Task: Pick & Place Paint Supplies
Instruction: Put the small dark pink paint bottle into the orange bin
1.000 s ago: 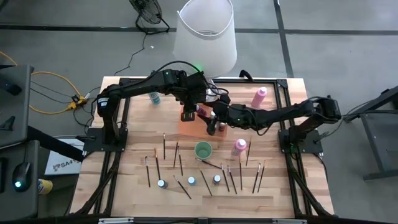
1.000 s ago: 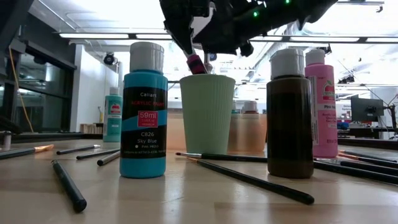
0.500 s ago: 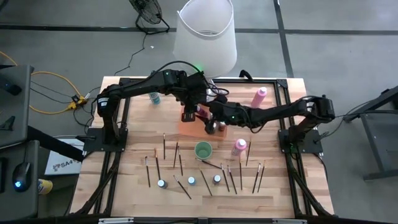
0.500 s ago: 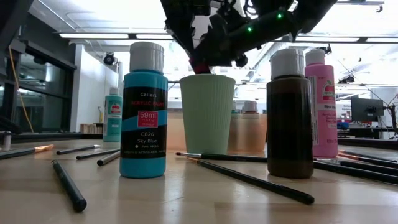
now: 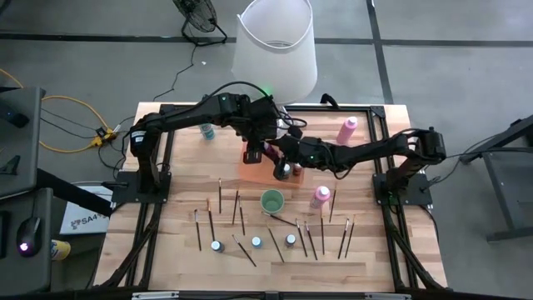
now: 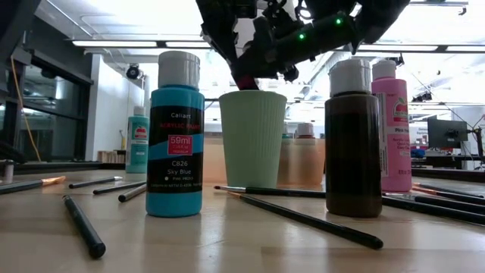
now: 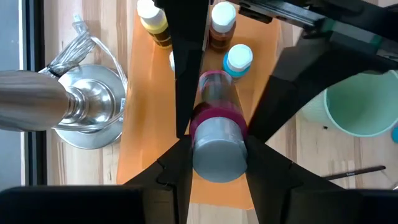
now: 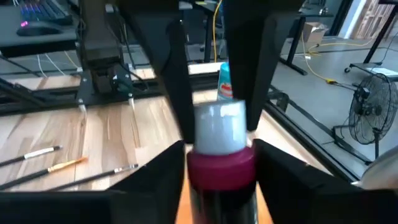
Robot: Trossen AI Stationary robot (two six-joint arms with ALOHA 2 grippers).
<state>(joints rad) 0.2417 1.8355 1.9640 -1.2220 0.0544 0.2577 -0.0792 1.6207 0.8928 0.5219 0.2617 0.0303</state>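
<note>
Over the orange mat (image 5: 260,171) at the middle of the tabletop (image 5: 166,250), the left pincer (image 7: 214,146) held a magenta bottle (image 7: 214,127) with a grey cap, its fingers (image 7: 180,68) pressed on both sides of the body. The right pincer (image 8: 219,134) reached in from the right and sat around the same bottle (image 8: 221,168) at its capped end, a finger on either side; whether those fingers were already pressing on it could not be told. In the high view both pincers met just above the mat, left (image 5: 252,155) and right (image 5: 284,169) nearly touching.

On the mat beneath stood small bottles: a yellow one (image 7: 154,23), a brown one (image 7: 222,22) and a blue-capped one (image 7: 239,59). A metal lamp base (image 7: 93,106) stood just behind the mat, under the white shade (image 5: 275,46).

Nearer, a mint cup (image 5: 271,201) stood upright. A pink bottle (image 5: 320,197) stood to its right, another (image 5: 346,128) at the far right, and a teal bottle (image 5: 206,130) at the far left. Brushes (image 5: 220,196) lay scattered across the near half of the tabletop, with three small capped bottles (image 5: 255,242) in a row among them. In the low view a sky-blue bottle (image 6: 175,144) and a dark brown bottle (image 6: 352,140) flanked the cup.
</note>
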